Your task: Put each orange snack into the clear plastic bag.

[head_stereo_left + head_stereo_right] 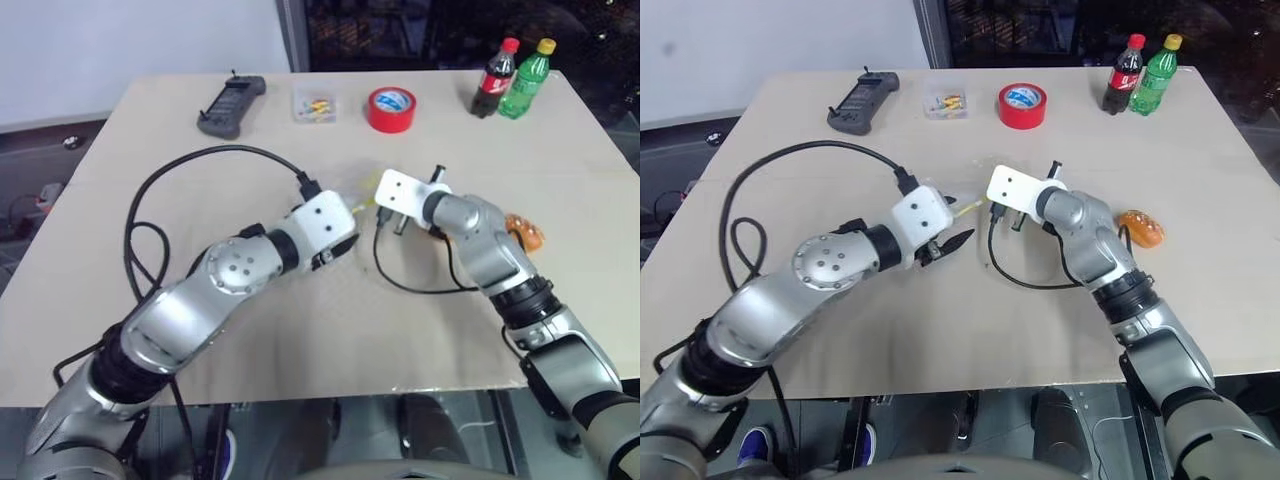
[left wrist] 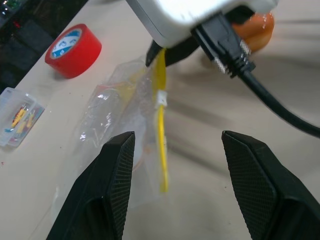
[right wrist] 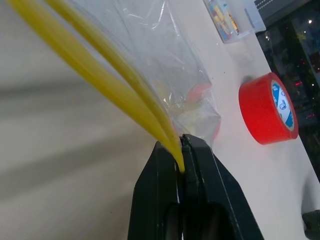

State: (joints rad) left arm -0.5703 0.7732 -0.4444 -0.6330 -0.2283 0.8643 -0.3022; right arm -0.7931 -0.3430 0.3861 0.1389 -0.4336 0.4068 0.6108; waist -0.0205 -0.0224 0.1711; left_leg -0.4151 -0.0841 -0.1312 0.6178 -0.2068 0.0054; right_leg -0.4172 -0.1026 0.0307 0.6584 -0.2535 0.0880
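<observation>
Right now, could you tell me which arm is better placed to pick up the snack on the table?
Left: its gripper is open and empty, while the right gripper is shut on the bag. The snack lies beside the right arm, though.

Both my arms are showing silver-grey rounded shells with black joint bands. A ring of small screws is showing on my left arm's round joint cap. White boxy camera housings are sitting at each wrist, black cables trailing from them. My left gripper [image 2: 177, 187] is showing textured black finger pads [image 2: 120, 172]; my right gripper [image 3: 182, 147] is plain black.
</observation>
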